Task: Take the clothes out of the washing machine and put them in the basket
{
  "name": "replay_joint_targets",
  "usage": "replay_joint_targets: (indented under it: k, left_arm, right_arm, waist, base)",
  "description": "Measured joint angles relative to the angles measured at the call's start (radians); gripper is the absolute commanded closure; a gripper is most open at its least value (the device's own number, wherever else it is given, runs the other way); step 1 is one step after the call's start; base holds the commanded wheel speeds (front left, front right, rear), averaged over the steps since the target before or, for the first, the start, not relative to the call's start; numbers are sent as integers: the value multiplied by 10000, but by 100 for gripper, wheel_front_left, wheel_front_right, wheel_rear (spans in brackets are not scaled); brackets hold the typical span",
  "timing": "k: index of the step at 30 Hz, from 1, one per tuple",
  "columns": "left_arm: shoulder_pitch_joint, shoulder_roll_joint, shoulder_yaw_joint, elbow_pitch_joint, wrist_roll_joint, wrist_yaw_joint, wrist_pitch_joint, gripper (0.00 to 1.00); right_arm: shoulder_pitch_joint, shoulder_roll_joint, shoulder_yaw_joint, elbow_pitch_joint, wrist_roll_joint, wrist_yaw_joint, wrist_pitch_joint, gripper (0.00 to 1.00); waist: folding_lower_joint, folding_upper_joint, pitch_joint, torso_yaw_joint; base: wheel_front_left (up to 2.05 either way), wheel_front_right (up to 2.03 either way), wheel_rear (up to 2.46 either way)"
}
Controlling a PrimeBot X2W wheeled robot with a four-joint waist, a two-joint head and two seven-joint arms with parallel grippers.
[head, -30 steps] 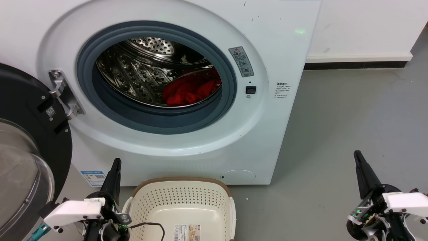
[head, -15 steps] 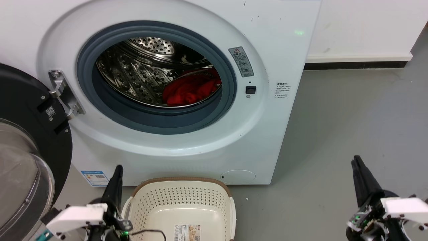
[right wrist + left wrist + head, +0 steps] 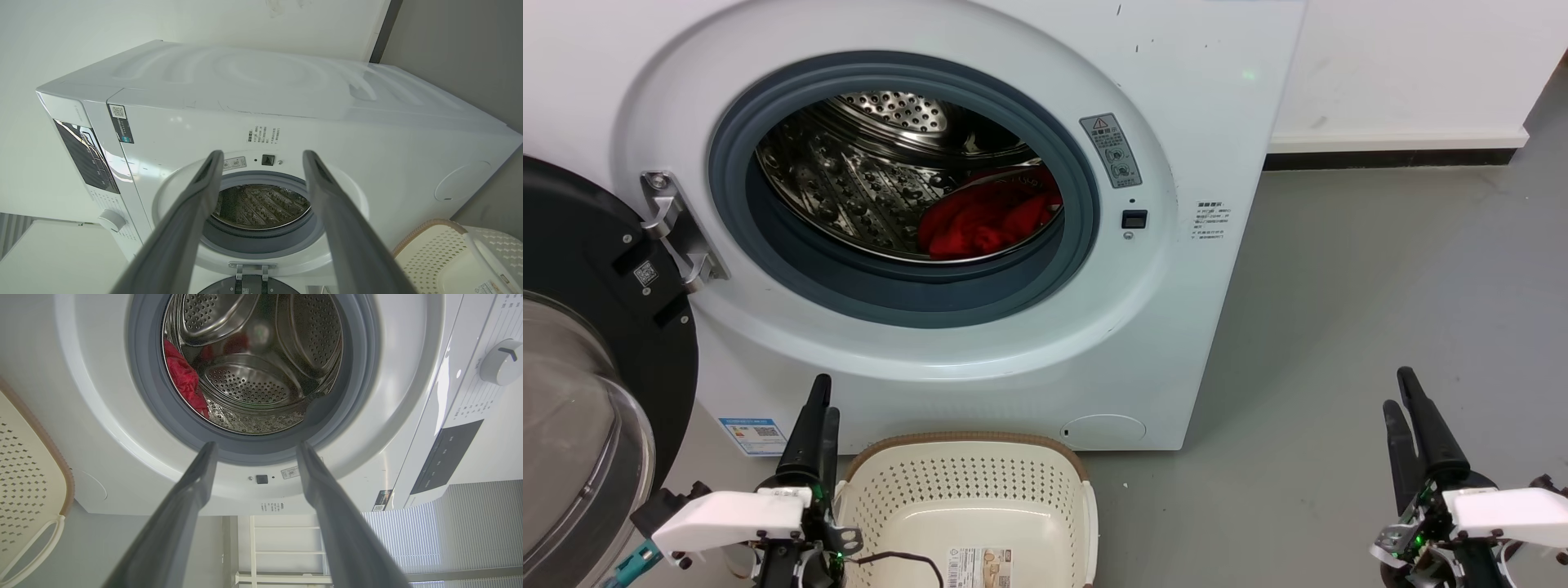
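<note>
The washing machine (image 3: 1201, 106) fills the upper left and middle of the head view. Its round door (image 3: 580, 269) is swung wide open at the left edge, hanging from a metal hinge (image 3: 678, 233). Inside the grey rubber seal (image 3: 1086, 204) the steel drum (image 3: 849, 188) shows. The clothes (image 3: 988, 216) lie as a crumpled red heap at the lower right of the drum opening, resting on the drum wall just behind the seal. In the left wrist view the same red heap (image 3: 184, 379) sits at the left side of the drum, close against the seal.

The basket (image 3: 968, 442) stands on the grey floor (image 3: 1380, 286) at the bottom middle of the head view, just in front of the machine's base. A paper label (image 3: 980, 565) lies on its bottom.

The left jaws rise at the lower left of the head view, just beside the basket's left rim, with the fingers (image 3: 809, 433) pointing up toward the machine. In the left wrist view the two fingers (image 3: 194, 490) stand apart, the drum opening between their tips, and they grip nothing. The right jaws sit in the lower right corner of the head view, over the floor and well apart from both machine and basket, fingers (image 3: 1429, 425) pointing up. In the right wrist view those fingers (image 3: 196, 200) are spread, framing the machine's round opening, and they hold nothing.
</note>
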Motion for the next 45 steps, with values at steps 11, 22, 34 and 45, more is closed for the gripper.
replay_joint_targets:
  k: [11, 22, 34, 45]
  left_arm:
    - [-28, 6, -430, -462, 2867, 267, -552, 0]
    - [-50, 6, -1072, -598, 5578, 700, -1028, 0]
    - [-57, 31, -1340, -623, 7641, 734, -1392, 0]
    - [-57, 73, -1639, -617, 9212, 913, -1728, 0]
  right_arm:
    - [360, 2, 251, -673, -3156, 0, -541, 0]
    - [575, 2, 466, -963, -5885, 0, -1012, 0]
    - [825, 2, 512, -1402, -7981, 0, -1145, 0]
    - [1091, 2, 397, -1896, -9714, 0, -1131, 0]
  waist:
    - [0, 0, -24, -8]
    - [0, 0, -65, -1]
    - [0, 0, -85, -1]
    - [0, 0, -62, 35]
  base:
    - [0, 0, 0]
    - [0, 0, 0]
    - [0, 0, 0]
    - [0, 0, 0]
